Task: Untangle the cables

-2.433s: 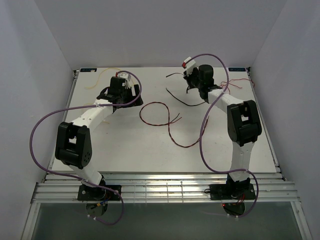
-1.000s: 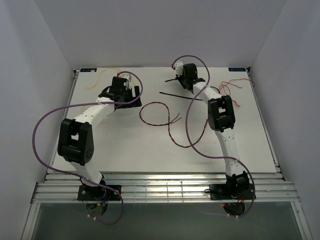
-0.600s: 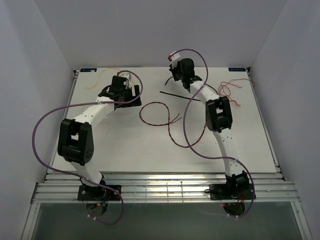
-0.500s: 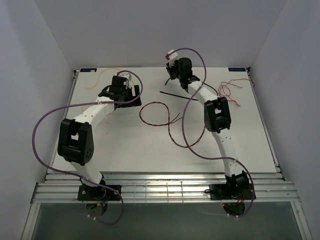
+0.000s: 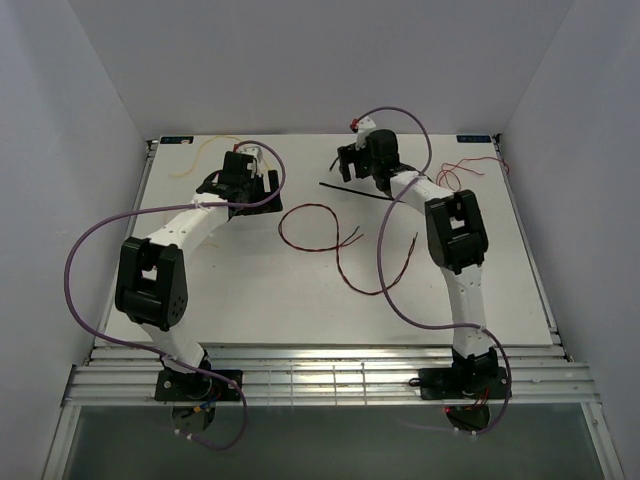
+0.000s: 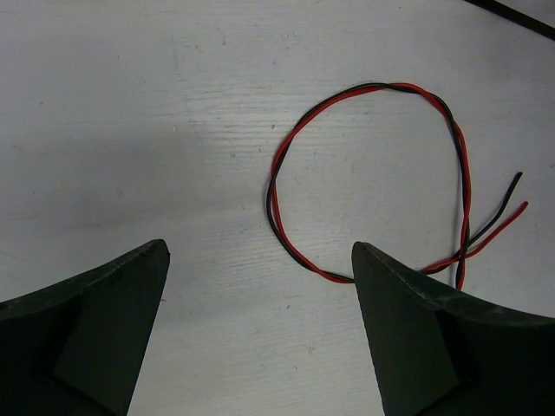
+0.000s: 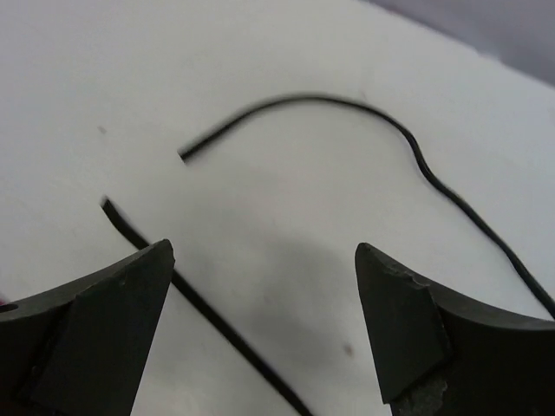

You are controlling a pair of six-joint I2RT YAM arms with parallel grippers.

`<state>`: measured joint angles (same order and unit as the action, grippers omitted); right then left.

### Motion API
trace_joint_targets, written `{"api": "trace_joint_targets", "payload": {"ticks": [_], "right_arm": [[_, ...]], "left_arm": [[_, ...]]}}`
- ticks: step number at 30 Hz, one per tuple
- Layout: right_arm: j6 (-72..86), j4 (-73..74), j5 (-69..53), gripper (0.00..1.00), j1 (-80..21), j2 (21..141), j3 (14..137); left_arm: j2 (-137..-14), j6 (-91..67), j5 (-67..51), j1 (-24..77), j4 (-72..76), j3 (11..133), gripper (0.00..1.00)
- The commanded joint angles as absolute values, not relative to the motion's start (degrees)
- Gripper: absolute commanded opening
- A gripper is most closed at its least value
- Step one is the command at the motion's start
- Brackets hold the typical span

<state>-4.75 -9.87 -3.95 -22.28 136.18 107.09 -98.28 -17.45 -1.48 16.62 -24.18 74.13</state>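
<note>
Right claw (image 7: 260, 260) had sprung apart since a second earlier, and its arm's elbow had swung outward. It stood released and carried nothing. A black cable (image 7: 329, 99) lay loose on the surface (image 7: 277, 52) directly beneath it, one cut end between the fingers, apparently let go there to keep it apart from the rest. Left claw (image 6: 260, 260) remained wide and empty above the red-and-black twisted pair (image 6: 381, 87). That loop lay just ahead of its fingers and crossed itself near the free ends. Judged: the crossing was still to be undone. A yellow cable (image 5: 205, 147) lay beyond the left claw, well apart.
</note>
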Motion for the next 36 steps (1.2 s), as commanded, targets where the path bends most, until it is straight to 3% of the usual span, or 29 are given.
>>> {"api": "trace_joint_targets", "payload": {"ticks": [1, 7, 14, 28, 36], "right_arm": [[-0.4, -12.0, 1.6, 0.90, -18.9, 118.7, 94.6], [8.8, -1.7, 14.1, 0.90, -15.7, 103.7, 76.0], [14.6, 4.9, 11.2, 0.90, -9.2, 99.3, 67.4], [15.7, 7.1, 7.0, 0.90, -6.2, 117.9, 82.9], [14.1, 5.0, -4.8, 0.90, -7.8, 127.6, 96.0]], "left_arm": [[-95.7, -17.6, -1.8, 16.6, -23.3, 74.9, 0.98], [-95.5, -18.2, -2.9, 16.6, -23.1, 74.4, 0.98], [-94.1, -18.5, -3.9, 16.8, -22.2, 73.3, 0.98], [-92.7, -18.3, -1.4, 16.7, -22.4, 72.7, 0.98], [-93.1, -17.8, -0.9, 16.7, -22.8, 73.0, 0.98]]}}
